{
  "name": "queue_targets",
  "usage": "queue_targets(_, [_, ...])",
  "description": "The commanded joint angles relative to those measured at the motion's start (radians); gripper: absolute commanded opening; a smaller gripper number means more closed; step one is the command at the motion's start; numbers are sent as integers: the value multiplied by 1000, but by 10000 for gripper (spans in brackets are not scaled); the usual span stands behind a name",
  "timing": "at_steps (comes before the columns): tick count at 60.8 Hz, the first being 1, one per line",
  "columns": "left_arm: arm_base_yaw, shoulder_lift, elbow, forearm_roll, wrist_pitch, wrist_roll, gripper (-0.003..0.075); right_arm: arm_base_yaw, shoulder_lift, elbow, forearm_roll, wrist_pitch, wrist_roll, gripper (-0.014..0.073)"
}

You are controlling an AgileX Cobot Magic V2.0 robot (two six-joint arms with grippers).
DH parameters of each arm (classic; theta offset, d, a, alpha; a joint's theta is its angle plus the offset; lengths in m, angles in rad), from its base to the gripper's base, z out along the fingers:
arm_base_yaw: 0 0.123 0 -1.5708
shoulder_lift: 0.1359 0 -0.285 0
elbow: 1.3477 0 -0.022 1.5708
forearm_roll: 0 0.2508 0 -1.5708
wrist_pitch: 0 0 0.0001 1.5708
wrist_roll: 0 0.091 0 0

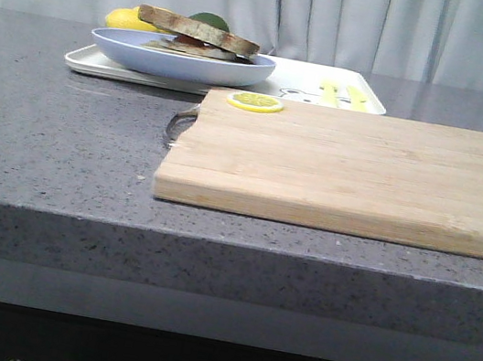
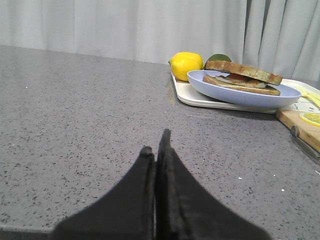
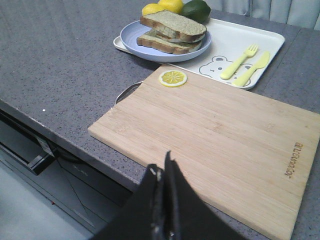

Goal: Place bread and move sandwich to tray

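Observation:
The sandwich lies on a pale blue round plate, which rests on the left part of the white tray at the back of the counter. The bread, a thick slice with a brown crust, is its top layer and sits slightly tilted. White and red filling shows between the slices. My left gripper is shut and empty, low over the bare counter, well short and left of the plate. My right gripper is shut and empty above the counter's front edge. Neither gripper shows in the front view.
A light wooden cutting board fills the centre and right, with a yellow lemon-slice disc on its far left corner. A yellow fork and knife lie on the tray's right half. A lemon and a green fruit sit behind the plate.

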Motion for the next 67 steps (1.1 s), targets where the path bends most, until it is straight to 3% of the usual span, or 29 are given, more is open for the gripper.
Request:
queue_targets(1, [1, -22, 0, -8, -84, -1, -20, -16, -12, -6, -6, -95, -3, -69])
queue_targets(10, [1, -22, 0, -8, -84, -1, -20, -134, -84, 107, -6, -212, -3, -69])
queue_targets(28, [1, -22, 0, -8, -84, -1, -20, -351, -296, 524, 3, -619, -4, -69])
queue_targets(50, [1, -22, 0, -8, -84, -1, -20, -361, -402, 818, 10, -836, -3, -68])
queue_targets(67, [1, -21, 0, -8, -84, -1, -20, -362, -402, 820, 14, -831, -3, -68])
